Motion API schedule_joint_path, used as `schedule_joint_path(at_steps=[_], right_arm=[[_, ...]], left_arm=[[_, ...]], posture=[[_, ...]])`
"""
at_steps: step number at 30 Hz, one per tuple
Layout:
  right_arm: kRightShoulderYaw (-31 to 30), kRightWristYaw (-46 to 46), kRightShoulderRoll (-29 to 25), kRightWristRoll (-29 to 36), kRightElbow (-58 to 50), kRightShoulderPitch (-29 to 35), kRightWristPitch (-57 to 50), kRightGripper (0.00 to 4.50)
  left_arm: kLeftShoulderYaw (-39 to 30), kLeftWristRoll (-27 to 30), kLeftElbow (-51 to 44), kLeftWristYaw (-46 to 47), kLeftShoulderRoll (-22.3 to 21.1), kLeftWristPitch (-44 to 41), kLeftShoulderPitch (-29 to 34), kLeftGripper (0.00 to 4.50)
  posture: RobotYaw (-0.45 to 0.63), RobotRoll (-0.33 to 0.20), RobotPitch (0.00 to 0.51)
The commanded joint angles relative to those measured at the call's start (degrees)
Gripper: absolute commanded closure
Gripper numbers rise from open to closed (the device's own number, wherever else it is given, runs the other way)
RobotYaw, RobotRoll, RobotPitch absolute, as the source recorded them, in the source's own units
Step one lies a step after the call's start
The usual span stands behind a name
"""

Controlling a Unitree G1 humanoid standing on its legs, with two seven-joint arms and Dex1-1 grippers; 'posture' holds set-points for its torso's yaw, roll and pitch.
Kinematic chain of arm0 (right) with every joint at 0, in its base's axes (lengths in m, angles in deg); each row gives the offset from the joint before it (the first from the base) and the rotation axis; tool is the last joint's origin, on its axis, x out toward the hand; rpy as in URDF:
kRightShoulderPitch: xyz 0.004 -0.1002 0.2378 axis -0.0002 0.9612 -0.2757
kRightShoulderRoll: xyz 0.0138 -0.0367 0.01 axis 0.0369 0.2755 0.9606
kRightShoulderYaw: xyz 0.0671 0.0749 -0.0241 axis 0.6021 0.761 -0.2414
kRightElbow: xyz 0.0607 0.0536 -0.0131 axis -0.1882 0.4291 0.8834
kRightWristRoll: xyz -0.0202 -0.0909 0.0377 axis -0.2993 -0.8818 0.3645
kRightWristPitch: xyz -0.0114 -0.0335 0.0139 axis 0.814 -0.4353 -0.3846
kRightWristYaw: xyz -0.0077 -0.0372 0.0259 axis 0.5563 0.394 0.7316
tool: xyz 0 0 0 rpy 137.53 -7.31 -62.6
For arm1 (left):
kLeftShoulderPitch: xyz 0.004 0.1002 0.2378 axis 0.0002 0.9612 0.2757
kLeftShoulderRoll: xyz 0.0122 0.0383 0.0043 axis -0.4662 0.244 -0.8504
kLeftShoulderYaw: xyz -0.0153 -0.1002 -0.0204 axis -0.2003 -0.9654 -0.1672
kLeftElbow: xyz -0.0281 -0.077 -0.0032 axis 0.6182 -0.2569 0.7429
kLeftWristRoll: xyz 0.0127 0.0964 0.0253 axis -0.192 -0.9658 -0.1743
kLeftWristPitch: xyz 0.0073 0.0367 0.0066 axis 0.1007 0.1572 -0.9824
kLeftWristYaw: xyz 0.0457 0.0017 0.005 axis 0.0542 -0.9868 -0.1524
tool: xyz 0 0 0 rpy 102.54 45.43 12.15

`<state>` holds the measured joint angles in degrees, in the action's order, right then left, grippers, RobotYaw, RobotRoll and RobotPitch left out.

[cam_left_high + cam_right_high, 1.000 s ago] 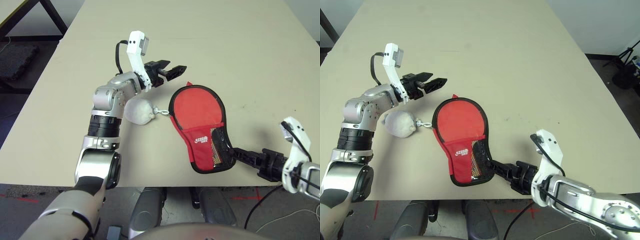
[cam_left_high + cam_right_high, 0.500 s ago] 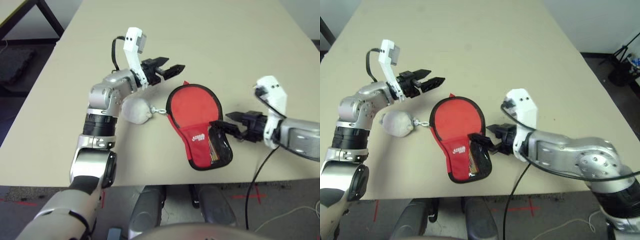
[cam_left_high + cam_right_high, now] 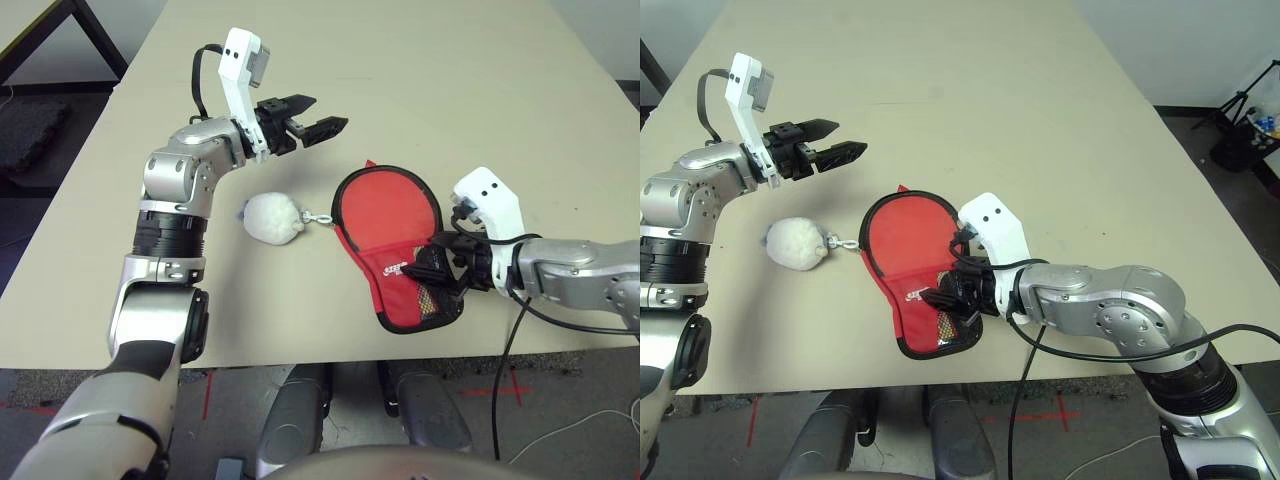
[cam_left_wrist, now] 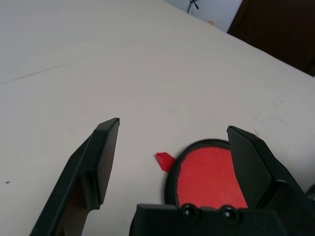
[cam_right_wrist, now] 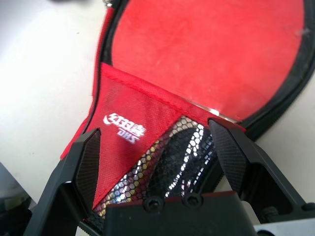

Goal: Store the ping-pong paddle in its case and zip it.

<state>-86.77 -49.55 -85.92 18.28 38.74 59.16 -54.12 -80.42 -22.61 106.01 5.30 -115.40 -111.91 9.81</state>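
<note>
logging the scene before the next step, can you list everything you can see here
case: one, red fabric with black edging, a mesh pocket and a white logo, lying flat near the table's front edge
pom-pom: one, white and fluffy, on the table beside the case, joined to it by a small metal clasp
table: one, beige, bearing everything
left gripper: one, black fingers, open, raised above the table beyond the pom-pom, touching nothing
right gripper: one, black fingers, open, over the case's mesh pocket end, one finger on each side of the pocket
</note>
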Motion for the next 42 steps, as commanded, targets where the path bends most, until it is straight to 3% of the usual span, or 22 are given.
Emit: schedule_joint_path(at_steps=[1,13,25,29,35,42], right_arm=[[-3.2,-4.1,1.0,-5.5,-0.8,-1.7,-0.8,0.02],[-12.9,-17.5,5.8,-25.8,6.6,-5.3,4.4,0.02],[-13.8,-24.9,10.0,-35.9,11.1,-5.0,5.9,0.02],[-13.5,-26.5,11.0,-38.2,12.8,-5.1,6.5,0.02],[-13.0,-27.9,12.6,-40.9,14.3,-5.0,7.0,0.02],[-13.6,-29.7,13.3,-43.6,15.1,-5.3,7.2,0.02]], left_arm=[[1.8,-0.9,-1.0,-2.4,-1.6,-1.2,0.0,0.0],[7.6,-4.1,-1.1,-14.3,-12.8,-3.8,-3.3,0.0],[13.2,-6.4,0.9,-30.3,-22.6,-6.6,-10.3,0.0],[19.6,-12.4,2.7,-39.5,-27.5,-0.1,-12.0,0.0],[23.0,-18.8,6.8,-44.6,-26.6,12.9,-12.7,0.0],[27.9,-19.5,8.8,-45.4,-26.5,21.8,-13.1,0.0]], posture=[[-0.1,0.0,0.193],[-0.07,0.0,0.193],[-0.04,0.0,0.192],[-0.04,0.0,0.189],[-0.04,0.0,0.189],[-0.05,0.0,0.19]])
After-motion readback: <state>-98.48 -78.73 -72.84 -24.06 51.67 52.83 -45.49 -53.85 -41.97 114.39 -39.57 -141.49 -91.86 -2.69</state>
